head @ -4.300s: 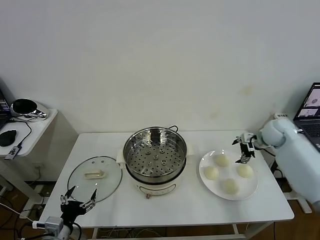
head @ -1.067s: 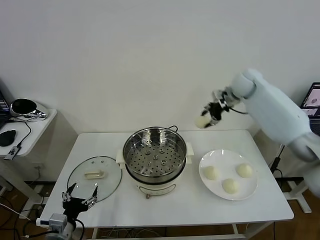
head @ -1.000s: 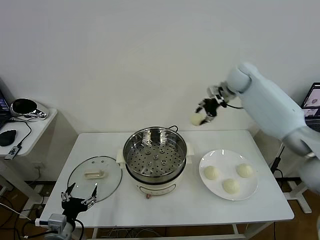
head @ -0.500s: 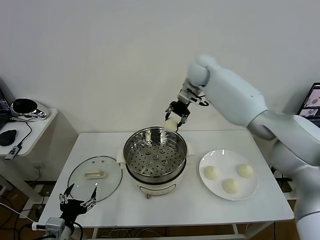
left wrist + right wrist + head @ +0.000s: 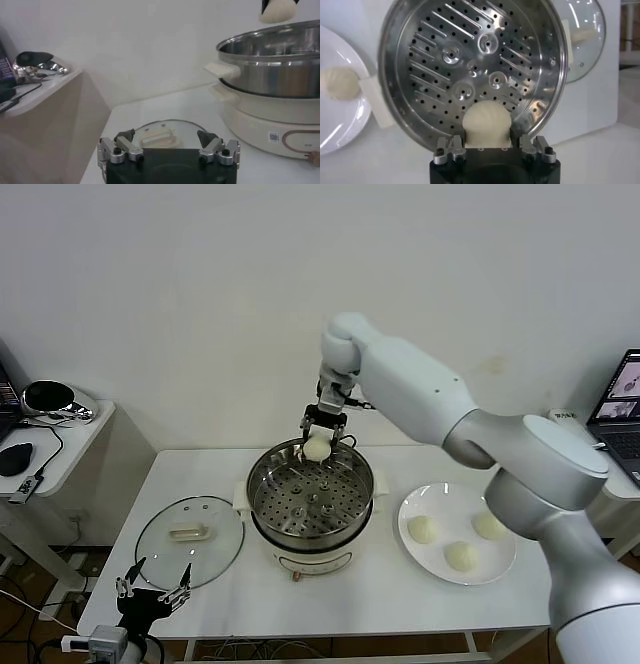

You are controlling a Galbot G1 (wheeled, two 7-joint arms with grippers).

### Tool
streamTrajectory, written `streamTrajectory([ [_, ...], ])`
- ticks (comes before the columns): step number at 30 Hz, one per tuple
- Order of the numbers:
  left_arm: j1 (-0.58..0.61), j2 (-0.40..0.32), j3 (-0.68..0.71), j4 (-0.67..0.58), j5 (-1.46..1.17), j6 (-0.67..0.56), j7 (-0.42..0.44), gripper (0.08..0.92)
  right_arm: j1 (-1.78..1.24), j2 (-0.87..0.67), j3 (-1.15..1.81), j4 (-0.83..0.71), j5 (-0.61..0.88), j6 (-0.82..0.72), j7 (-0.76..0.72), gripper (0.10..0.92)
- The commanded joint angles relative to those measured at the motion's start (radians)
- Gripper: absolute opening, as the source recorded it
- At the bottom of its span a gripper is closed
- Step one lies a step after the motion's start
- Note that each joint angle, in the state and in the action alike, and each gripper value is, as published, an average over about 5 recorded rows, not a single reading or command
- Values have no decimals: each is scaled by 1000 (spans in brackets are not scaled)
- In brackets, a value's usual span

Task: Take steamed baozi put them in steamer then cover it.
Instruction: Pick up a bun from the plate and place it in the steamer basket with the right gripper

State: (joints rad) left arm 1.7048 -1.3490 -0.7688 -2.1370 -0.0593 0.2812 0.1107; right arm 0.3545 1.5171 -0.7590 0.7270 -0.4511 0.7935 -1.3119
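Note:
My right gripper (image 5: 318, 434) is shut on a cream-white baozi (image 5: 317, 447) and holds it above the far rim of the steel steamer (image 5: 311, 492). In the right wrist view the baozi (image 5: 486, 124) sits between the fingers over the empty perforated tray (image 5: 470, 65). Three more baozi (image 5: 459, 556) lie on the white plate (image 5: 505, 559) right of the steamer. The glass cover (image 5: 190, 536) with its cream handle lies flat on the table left of the steamer. My left gripper (image 5: 152, 589) is open and empty, low at the table's front left edge, near the cover (image 5: 162, 137).
A side table (image 5: 55, 434) with a headset and a mouse stands at far left. A laptop (image 5: 620, 406) stands at far right. The steamer's side handle (image 5: 221, 71) juts toward the left gripper.
My right arm lifted one baozi off the plate and carried it left, then down over the steamer's far rim. The left arm has stayed put.

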Motion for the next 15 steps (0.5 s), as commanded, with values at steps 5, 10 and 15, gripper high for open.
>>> streamTrajectory([
  [5, 5, 1, 0, 1, 0, 0, -2, 823, -59, 60, 43, -72, -123, 36, 49, 552],
  [10, 3, 2, 0, 13, 0, 0, -4, 823, -75, 61, 47, -93, -134, 36, 83, 553],
  [15, -6, -1, 4, 19, 1, 0, -2, 823, -88, 61, 45, -102, -159, 36, 131, 552],
])
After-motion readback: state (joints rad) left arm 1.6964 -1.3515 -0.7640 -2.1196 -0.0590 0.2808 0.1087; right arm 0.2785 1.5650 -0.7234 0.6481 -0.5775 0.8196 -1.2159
